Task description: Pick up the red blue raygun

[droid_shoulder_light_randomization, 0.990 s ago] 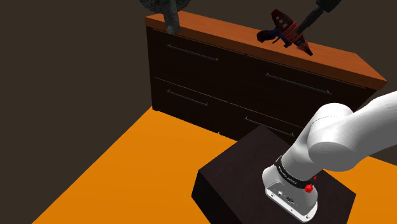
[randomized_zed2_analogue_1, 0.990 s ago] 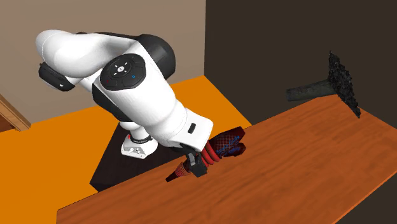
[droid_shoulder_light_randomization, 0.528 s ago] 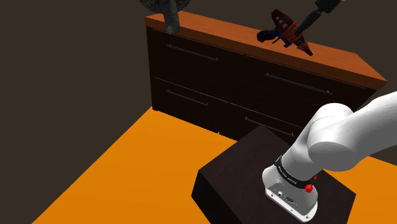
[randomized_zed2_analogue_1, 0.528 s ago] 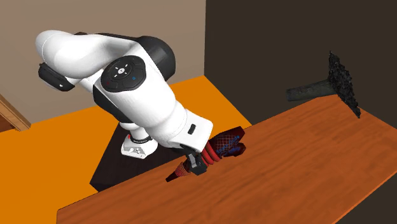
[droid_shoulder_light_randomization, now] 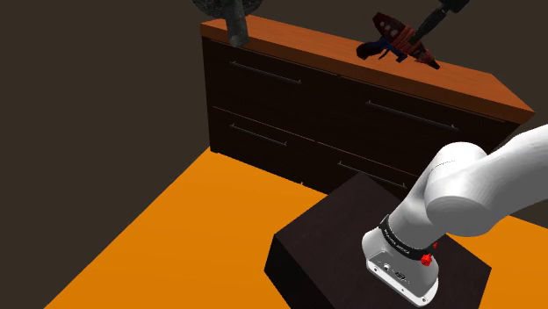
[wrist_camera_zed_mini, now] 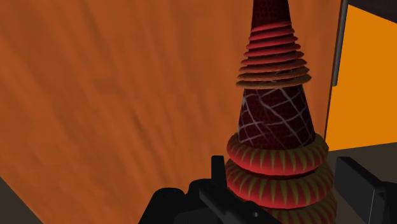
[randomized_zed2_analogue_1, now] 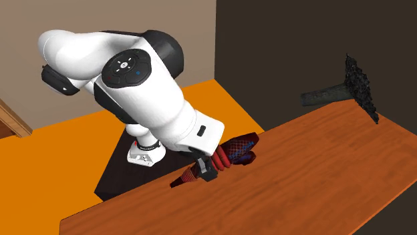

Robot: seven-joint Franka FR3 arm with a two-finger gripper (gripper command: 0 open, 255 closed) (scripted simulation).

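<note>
Gripper (randomized_zed2_analogue_1: 205,169) clasps the raygun (randomized_zed2_analogue_1: 237,150) mid-body, its long axis along the dresser's (randomized_zed2_analogue_1: 321,173) front edge, nose toward the shoulder view's right.

The worktop (wrist_camera_zed_mini: 114,95) is smooth wood, warm brown with streaky grain and a soft sheen. The raygun (wrist_camera_zed_mini: 273,121) has finely ribbed red rings and a matt cone crossed by a pale lattice. The arm (randomized_zed2_analogue_1: 150,93) wears a smooth, glossy white shell. The drawer fronts (droid_shoulder_light_randomization: 290,110) are dark and matt; the floor (droid_shoulder_light_randomization: 193,228) is flat matt orange.
</note>
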